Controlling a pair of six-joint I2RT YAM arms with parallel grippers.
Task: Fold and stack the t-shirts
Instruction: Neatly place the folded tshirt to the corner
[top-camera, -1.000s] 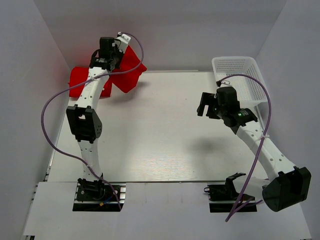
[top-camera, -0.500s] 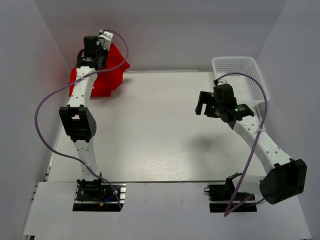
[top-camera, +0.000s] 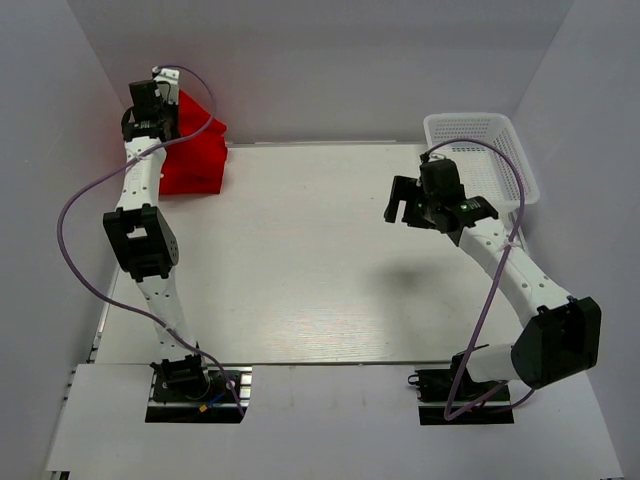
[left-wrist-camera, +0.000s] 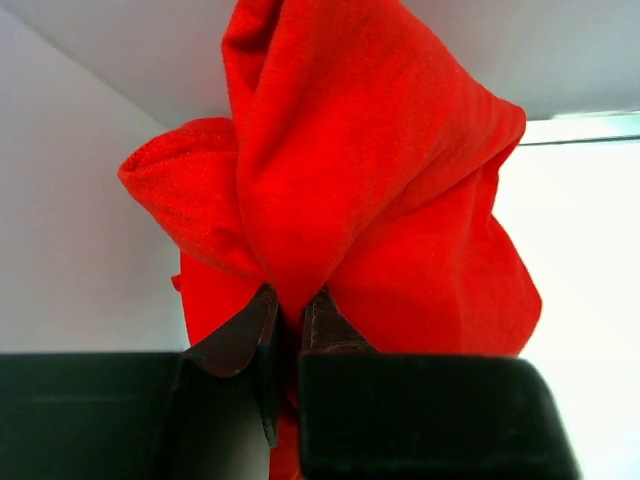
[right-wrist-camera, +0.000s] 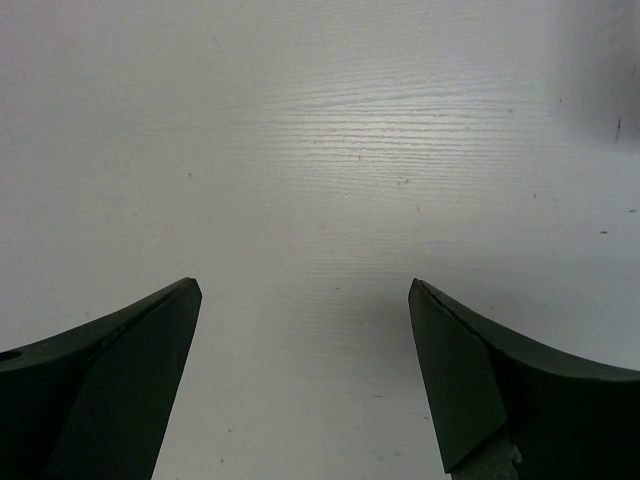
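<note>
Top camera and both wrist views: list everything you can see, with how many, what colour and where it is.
t-shirts: number cannot be told, bright red, piled at the far-left corner of the table, with one fold pinched up
basket: one, white mesh, far-right corner of the table, nothing visible in it
table: one, white, under both arms
cables: two, purple, one looping along each arm
left gripper: one, black, at the far-left corner, shut on red fabric
right gripper: one, black, open, over bare table beside the basket
</note>
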